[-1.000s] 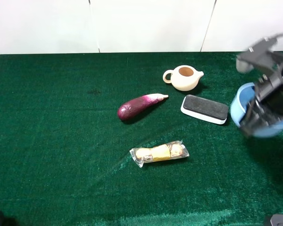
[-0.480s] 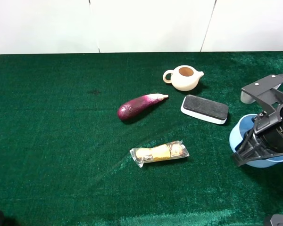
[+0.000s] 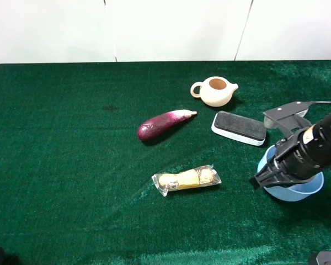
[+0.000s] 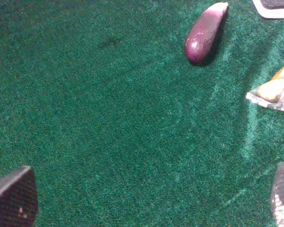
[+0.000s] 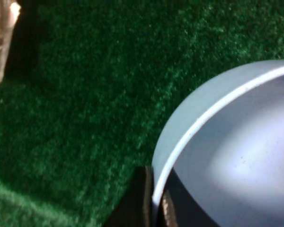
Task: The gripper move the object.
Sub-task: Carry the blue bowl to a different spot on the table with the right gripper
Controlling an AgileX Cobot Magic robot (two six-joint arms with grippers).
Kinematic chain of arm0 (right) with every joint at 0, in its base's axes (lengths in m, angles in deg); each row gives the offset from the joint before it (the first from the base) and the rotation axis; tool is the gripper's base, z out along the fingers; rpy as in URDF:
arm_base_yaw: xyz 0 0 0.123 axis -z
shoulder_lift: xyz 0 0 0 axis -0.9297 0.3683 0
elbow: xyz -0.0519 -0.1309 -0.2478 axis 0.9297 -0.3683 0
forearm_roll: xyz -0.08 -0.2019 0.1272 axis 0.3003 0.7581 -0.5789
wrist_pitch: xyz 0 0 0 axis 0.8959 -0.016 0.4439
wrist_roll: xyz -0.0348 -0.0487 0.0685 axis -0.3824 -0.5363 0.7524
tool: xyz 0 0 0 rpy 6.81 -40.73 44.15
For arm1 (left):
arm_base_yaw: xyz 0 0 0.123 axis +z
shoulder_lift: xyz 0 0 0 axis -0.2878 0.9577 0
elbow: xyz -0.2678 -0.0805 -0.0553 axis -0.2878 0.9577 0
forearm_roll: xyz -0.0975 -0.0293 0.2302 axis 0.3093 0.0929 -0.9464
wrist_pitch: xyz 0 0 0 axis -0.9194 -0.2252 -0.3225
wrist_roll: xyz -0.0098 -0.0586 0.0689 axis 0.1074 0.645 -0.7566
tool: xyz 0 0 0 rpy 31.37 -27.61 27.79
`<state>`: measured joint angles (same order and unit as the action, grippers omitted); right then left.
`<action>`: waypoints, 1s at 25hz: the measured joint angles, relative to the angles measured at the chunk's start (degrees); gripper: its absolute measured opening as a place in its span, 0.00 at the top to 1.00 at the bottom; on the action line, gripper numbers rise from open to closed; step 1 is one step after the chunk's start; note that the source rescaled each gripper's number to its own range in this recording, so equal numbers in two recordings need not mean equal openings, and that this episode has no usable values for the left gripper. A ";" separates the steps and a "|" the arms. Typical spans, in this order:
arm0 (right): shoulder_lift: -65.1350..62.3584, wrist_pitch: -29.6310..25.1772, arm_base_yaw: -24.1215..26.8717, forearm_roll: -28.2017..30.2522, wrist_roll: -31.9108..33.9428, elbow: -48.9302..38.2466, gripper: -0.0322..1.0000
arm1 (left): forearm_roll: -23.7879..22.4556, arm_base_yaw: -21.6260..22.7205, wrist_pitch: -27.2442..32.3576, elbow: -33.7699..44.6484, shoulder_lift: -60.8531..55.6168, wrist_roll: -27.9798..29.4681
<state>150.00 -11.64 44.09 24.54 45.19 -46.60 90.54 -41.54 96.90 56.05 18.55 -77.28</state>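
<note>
The right gripper (image 3: 263, 180) pinches the rim of the upright, round light blue bowl (image 3: 295, 193).

Open cloth (image 3: 71, 165) left of eggplant (image 3: 165, 125); eraser (image 3: 240, 128) stands near the bowl (image 3: 292, 194)

**Bright above, murky at the wrist**

The high view is evenly lit and sharp — pale sheen streaks the velvet of the counter (image 3: 71, 165), and shadows are short and soft. The right wrist view is dim and blurred; the bowl (image 5: 236, 156) carries a hazy white glare patch.

green velvet table (image 3: 71, 165), white panelled wall (image 3: 171, 27)
</note>
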 joint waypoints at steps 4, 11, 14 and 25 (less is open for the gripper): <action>2.22 1.96 0.00 -0.62 0.10 0.00 0.97 | 0.00 0.00 0.00 0.00 0.00 0.00; 2.47 2.60 0.00 -1.17 0.23 0.00 0.97 | 0.00 0.00 0.00 0.00 0.00 0.00; 2.47 2.75 0.00 -1.51 0.23 0.00 0.97 | 0.00 0.00 0.00 0.00 0.00 0.00; 2.60 3.26 0.00 -3.04 0.23 0.00 0.72 | 0.00 0.00 0.00 0.00 0.00 0.00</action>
<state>152.60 -8.39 44.09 21.50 45.42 -46.60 90.54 -41.54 96.90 56.05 18.55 -77.28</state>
